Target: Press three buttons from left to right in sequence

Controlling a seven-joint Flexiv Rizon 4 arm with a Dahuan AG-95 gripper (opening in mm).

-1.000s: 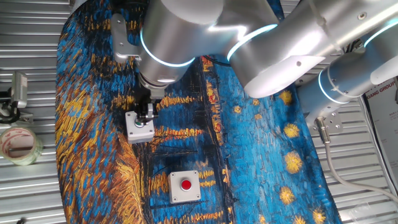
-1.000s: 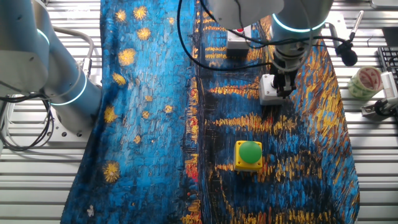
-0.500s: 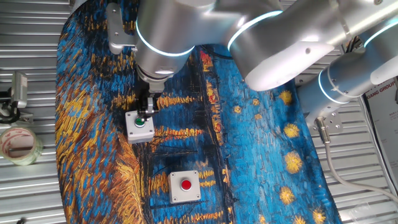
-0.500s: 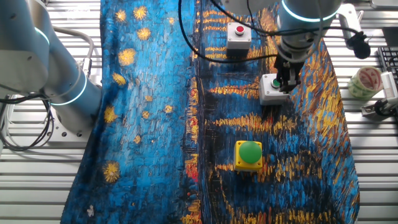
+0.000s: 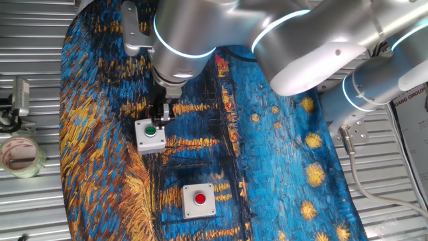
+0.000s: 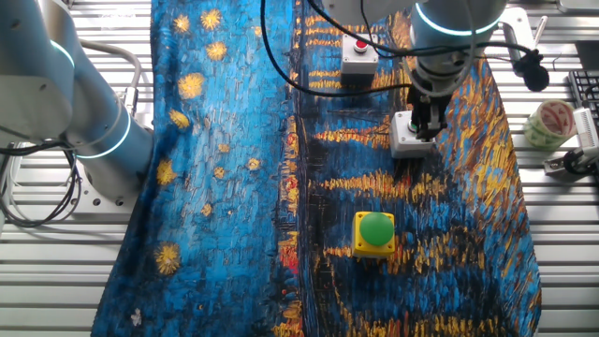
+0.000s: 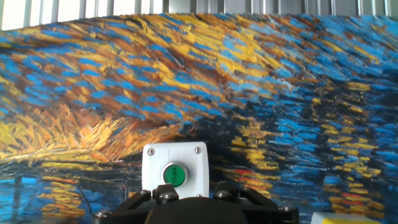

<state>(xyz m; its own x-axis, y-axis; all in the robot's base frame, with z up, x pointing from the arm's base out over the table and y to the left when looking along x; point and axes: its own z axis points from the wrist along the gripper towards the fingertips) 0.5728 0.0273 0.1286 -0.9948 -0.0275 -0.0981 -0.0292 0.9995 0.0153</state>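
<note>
The grey-white box with the small green button (image 5: 150, 133) sits on the painted cloth; it also shows in the other fixed view (image 6: 409, 133) and in the hand view (image 7: 175, 169). My gripper (image 5: 160, 115) hangs just above that box's far edge, off the button (image 6: 424, 122). In the hand view the hand's two black fingers show, apart from each other. The yellow box with the big green dome (image 6: 375, 232) stands apart. The grey-white box with the red button (image 5: 199, 199) is on the other side (image 6: 357, 49).
A starry blue and orange cloth (image 5: 281, 167) covers the slatted metal table. A tape roll (image 5: 20, 155) lies off the cloth, seen also in the other fixed view (image 6: 552, 122). A second arm's base (image 6: 89, 108) stands beside the cloth.
The gripper was down on the small green button a second ago. It has lifted off, and the button now shows uncovered.
</note>
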